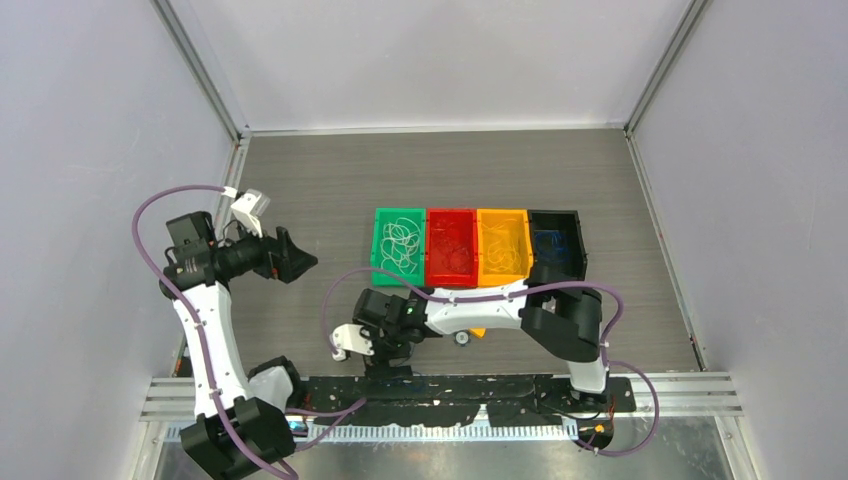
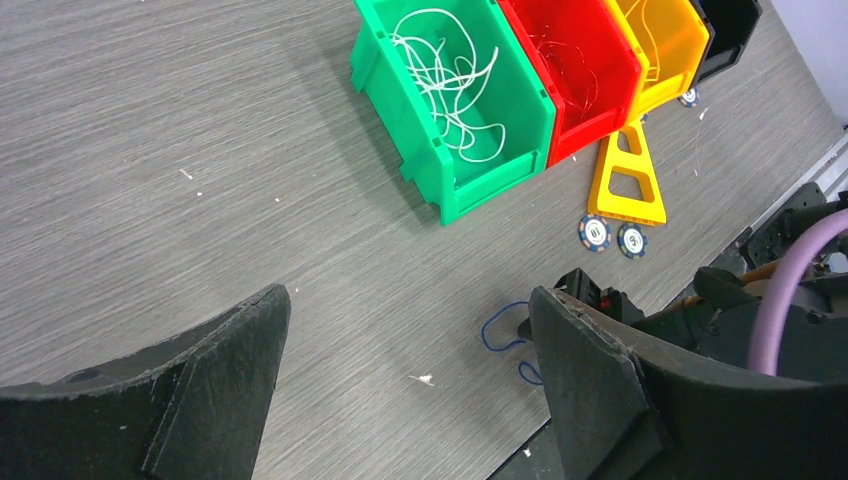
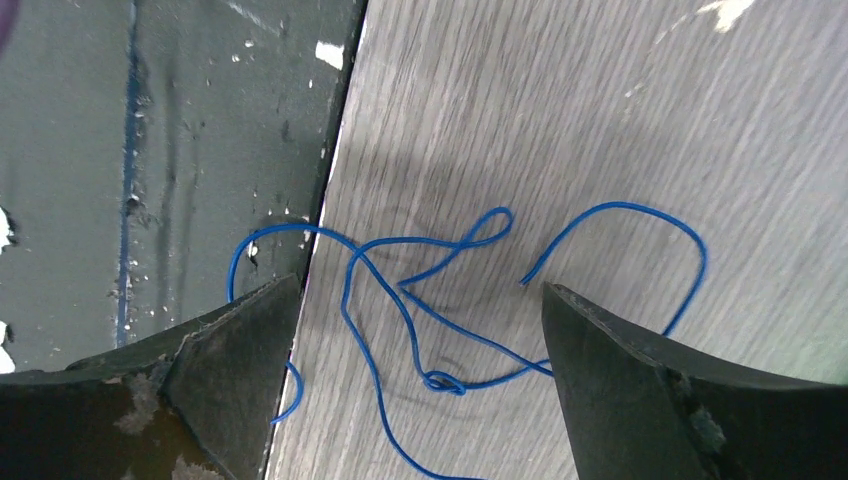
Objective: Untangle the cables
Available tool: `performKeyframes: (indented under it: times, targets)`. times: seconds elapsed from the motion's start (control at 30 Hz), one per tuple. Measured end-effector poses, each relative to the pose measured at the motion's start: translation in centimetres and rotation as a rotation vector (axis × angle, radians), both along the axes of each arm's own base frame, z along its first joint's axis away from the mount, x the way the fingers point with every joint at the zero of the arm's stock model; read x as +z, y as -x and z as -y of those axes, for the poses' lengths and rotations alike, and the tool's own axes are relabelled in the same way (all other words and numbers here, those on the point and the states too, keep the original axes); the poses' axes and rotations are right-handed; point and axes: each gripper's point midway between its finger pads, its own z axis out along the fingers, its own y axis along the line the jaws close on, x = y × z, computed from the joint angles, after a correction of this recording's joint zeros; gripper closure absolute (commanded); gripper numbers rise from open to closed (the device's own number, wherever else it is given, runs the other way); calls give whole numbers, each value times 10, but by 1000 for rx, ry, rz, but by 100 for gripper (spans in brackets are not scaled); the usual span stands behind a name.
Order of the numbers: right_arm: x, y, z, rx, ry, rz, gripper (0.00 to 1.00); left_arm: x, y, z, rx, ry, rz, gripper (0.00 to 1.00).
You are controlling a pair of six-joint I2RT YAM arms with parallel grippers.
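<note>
Your right gripper (image 3: 420, 292) sits closest to the lens, its two dark fingers spread wide with nothing clamped between them. You see one blue cable (image 3: 440, 382) lying loose on the grey table (image 3: 600, 100) in the gap between the fingers. It curls in several open loops and crosses itself at a small knot, and one end strays over the table edge onto the dark base plate (image 3: 150, 150). You cannot tell whether the fingers touch it. This cable lies well short of the green bin (image 2: 490, 185), on the side nearer the arm bases. The green bin is the left end of a row of four bins set wall to wall, and it holds a heap of white cables (image 2: 450, 90). The red bin (image 2: 560, 125) touches its right side. Next in the row come the yellow bin (image 2: 660, 85) and, farthest from the green one, the black bin (image 1: 572, 225). Thin strands show in the yellow bin, and in the red and black ones too. Just off the red bin's near right corner a yellow triangular frame (image 2: 625, 212) lies flat, with two poker chips (image 2: 594, 232) beside its wide end. Your left gripper (image 2: 410, 298) is held above bare table well to the left of the green bin, with its jaws also apart and empty.
</note>
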Motion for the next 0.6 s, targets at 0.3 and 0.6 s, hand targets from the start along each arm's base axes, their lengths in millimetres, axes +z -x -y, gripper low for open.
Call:
performKeyframes:
  times: [0.3, 0.6]
  targets:
    - [-8, 11, 3, 47, -5, -22, 83, 1, -3, -1, 1, -5, 12, 11]
    - [3, -5, 24, 30, 19, 14, 94, 2, -8, -3, 10, 0, 18, 11]
